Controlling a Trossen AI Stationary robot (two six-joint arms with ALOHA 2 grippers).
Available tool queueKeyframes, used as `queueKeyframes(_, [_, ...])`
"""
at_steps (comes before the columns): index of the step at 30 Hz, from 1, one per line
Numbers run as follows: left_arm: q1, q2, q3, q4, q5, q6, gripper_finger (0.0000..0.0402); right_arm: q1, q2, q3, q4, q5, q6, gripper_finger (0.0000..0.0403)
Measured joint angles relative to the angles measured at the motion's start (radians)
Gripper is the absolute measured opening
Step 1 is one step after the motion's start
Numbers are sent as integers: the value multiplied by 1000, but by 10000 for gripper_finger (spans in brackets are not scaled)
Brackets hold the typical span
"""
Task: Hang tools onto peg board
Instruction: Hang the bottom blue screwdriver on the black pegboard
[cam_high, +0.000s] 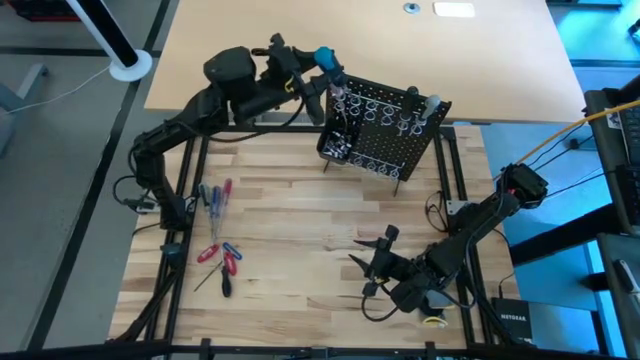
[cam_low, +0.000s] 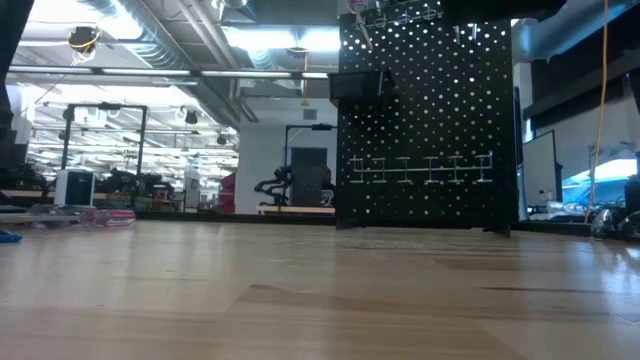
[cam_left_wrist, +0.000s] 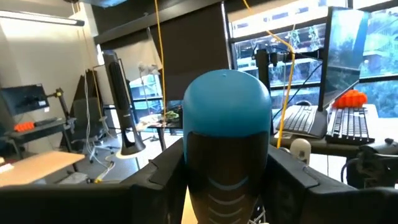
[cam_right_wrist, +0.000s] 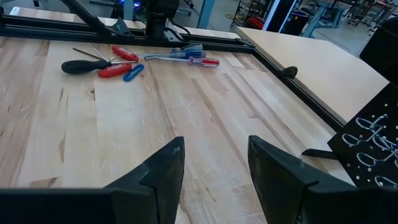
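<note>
Left gripper (cam_high: 322, 66) pinching a blue-handled screwdriver (cam_high: 326, 58) at the top left corner of the peg board (cam_high: 385, 125), long axis roughly upright, handle butt up, shaft visible below the fingers. Right gripper (cam_right_wrist: 211, 168) spread, empty, low over the table (cam_high: 300, 200); remaining tools (cam_high: 218, 240) well apart ahead of it.

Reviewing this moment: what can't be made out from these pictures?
- Shaft of the blue-handled tool: left wrist view, hidden behind its own handle in the left end effector.
- Which ring it enters on the peg board: high view, too small.
- Peg board's top: low view, cut off.
</note>
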Motion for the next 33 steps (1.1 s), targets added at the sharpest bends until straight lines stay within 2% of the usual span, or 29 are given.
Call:
queueKeyframes(5, [22,11,0,-32,33,-47,150,0,0,0,-1,0,2,176])
queueKeyframes(18, [31,15,-4,-56,36,-56,152,1,0,0,-1,0,3,176])
queueKeyframes(25, [32,18,4,-59,78,-65,152,1,0,0,-1,-6,3,176])
queueKeyframes(33, [42,18,35,-132,87,-66,152,1,0,0,-1,-18,3,176])
